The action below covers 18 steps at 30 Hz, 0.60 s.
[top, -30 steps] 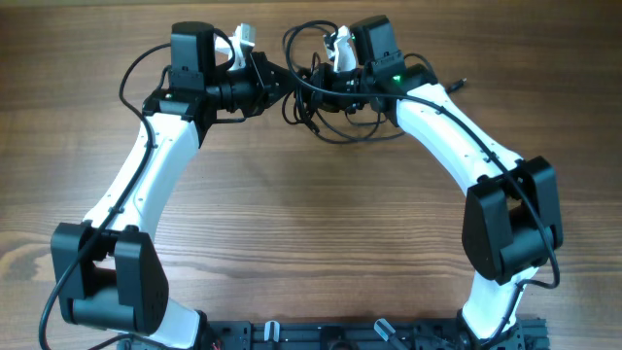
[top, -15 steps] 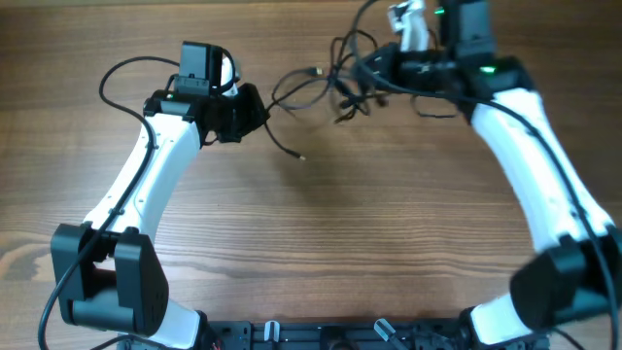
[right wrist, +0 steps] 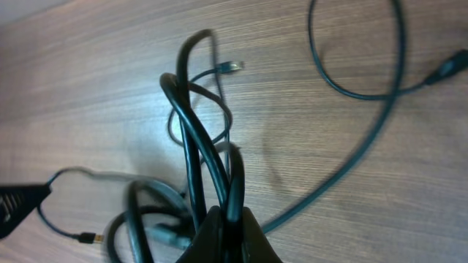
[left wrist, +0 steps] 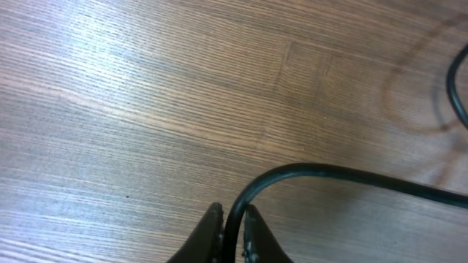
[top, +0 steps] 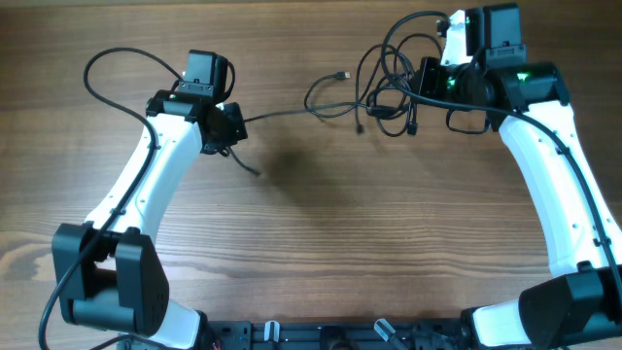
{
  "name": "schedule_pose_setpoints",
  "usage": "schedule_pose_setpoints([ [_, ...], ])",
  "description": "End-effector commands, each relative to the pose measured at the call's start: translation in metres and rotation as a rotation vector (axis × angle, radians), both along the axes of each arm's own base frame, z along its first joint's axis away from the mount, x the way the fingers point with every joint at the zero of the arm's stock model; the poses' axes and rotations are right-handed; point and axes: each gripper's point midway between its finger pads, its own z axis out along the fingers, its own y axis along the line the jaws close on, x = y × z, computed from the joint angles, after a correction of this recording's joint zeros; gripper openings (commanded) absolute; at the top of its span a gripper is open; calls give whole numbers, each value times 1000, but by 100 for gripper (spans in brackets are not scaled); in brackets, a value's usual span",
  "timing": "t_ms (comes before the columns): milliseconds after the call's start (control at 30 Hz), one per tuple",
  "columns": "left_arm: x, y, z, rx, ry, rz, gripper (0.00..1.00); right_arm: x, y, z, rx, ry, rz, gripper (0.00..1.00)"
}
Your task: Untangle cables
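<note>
From overhead: left end effector [top: 226,129] toward the far left of the table [top: 311,243], clamped on one strand [top: 282,114] drawn nearly straight across to the cables [top: 389,92], bunched in loose loops right of the middle, toward the far edge. Short tail [top: 251,167] of that strand lying just on the near side of the left fingers. Right end effector [top: 428,83] buried in the bunch, fingertips hidden there by dark loops. Against half a second ago: left end effector drawn back leftward and nearer, right end effector and bunch shifted rightward, strand between them no longer slack and looped. A second ago, both close together at the middle of the far edge. From the left wrist: end effector [left wrist: 230,232] almost fully closed, pinching the strand [left wrist: 329,174], bent off rightward and cut off at the frame edge; only the fingertips in view. From the right wrist: end effector [right wrist: 230,232] squeezed onto several cables [right wrist: 196,139] at once, number hard to tell where overlapping. Small plug [right wrist: 232,66] at one free end, blurred; another loop cut off at the top.
</note>
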Motion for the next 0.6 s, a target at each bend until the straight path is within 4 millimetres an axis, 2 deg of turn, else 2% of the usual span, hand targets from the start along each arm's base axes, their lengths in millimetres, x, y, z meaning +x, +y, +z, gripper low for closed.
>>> schedule_pose_setpoints([
  [0, -3, -42, 10, -235, -9, -236, 26, 0, 9, 30, 31, -98, 122, 4],
  [33, -6, -61, 16, -332, -21, -319, 33, -2, 13, 31, 47, -96, 135, 4],
  [100, -15, -107, 44, -589, -80, -521, 49, -4, 18, 32, 65, -93, 153, 4],
  [167, -18, -130, 68, -753, -136, -614, 59, -5, 20, 32, 75, -90, 159, 4],
  [233, -17, -140, 84, -847, -160, -632, 62, -6, 20, 31, 78, -83, 158, 4],
  [300, -16, -150, 95, -922, -148, -595, 62, -7, 21, 30, 87, -71, 152, 4],
  [367, -12, -168, 104, -990, -106, -507, 63, -8, 25, 28, 98, -58, 150, 4],
  [500, 1, -208, 105, -1001, -50, -246, 74, -7, 32, 24, 124, -28, 118, 4],
  [567, 3, -223, 110, -1015, -58, -186, 80, -6, 31, 23, 130, -19, 103, 4],
])
